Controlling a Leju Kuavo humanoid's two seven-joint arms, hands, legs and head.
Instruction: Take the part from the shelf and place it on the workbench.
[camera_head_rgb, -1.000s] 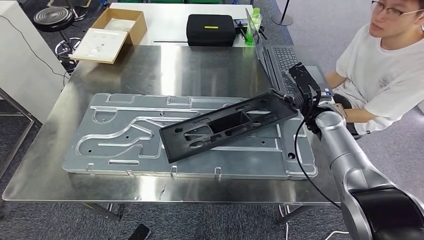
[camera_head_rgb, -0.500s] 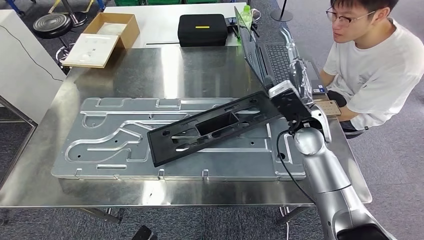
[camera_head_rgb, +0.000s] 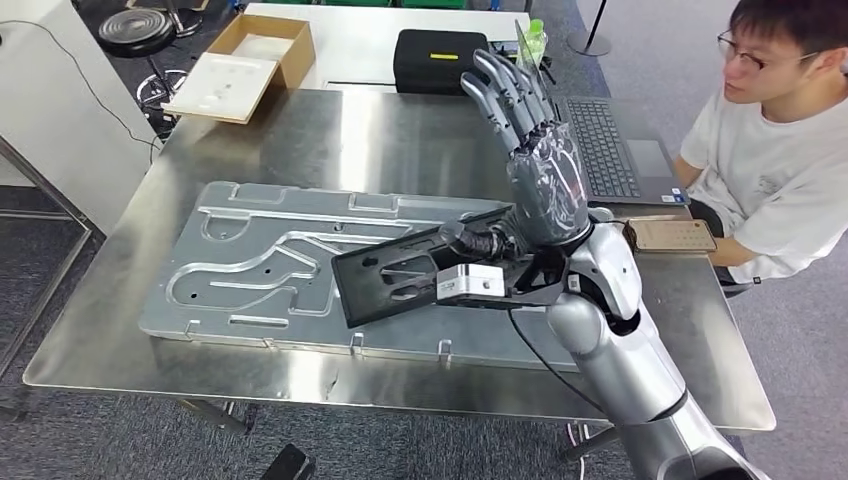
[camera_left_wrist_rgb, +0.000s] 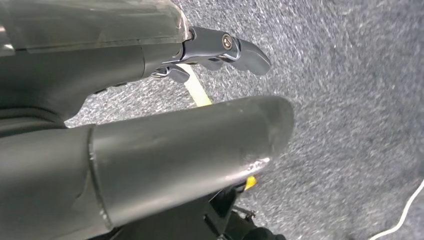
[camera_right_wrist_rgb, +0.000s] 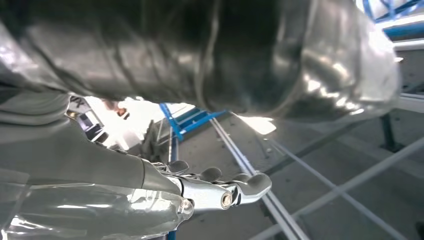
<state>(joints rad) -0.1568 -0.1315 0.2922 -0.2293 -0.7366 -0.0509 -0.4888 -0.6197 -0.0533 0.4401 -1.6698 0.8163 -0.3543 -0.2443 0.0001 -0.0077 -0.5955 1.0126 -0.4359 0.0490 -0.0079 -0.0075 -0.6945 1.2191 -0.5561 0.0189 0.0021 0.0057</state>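
On the left of the head view we see the steel workbench (camera_head_rgb: 250, 150) with a large grey stamped panel (camera_head_rgb: 260, 260) lying flat on it, and beyond the far left corner a cardboard box (camera_head_rgb: 245, 55) on another table. Moving right, the black part (camera_head_rgb: 400, 270), a long slotted frame, lies across the panel's right half, its near left corner resting on the panel and its right end hidden behind our right arm (camera_head_rgb: 610, 330). So we judge the main work done: the part is off the shelf and on the workbench, lying on the panel rather than on bare steel. We cannot tell whether the hidden end lies flat or is propped. Just right of the part, our right hand (camera_head_rgb: 535, 150) is raised above the table with its fingers (camera_head_rgb: 500, 85) spread upward and nothing between them, so it has let go; the right wrist view shows the same straightened fingers with nothing held. Behind the hand and slightly left sits a black case (camera_head_rgb: 440, 60) at the far side; further right are a laptop (camera_head_rgb: 610, 150), a phone (camera_head_rgb: 670, 235), and a seated person (camera_head_rgb: 770, 150) at the table's right edge. Our left hand (camera_left_wrist_rgb: 150, 150) hangs over grey carpet, empty as far as we can see. What seems left is to draw the right arm clear without nudging the part or the laptop.
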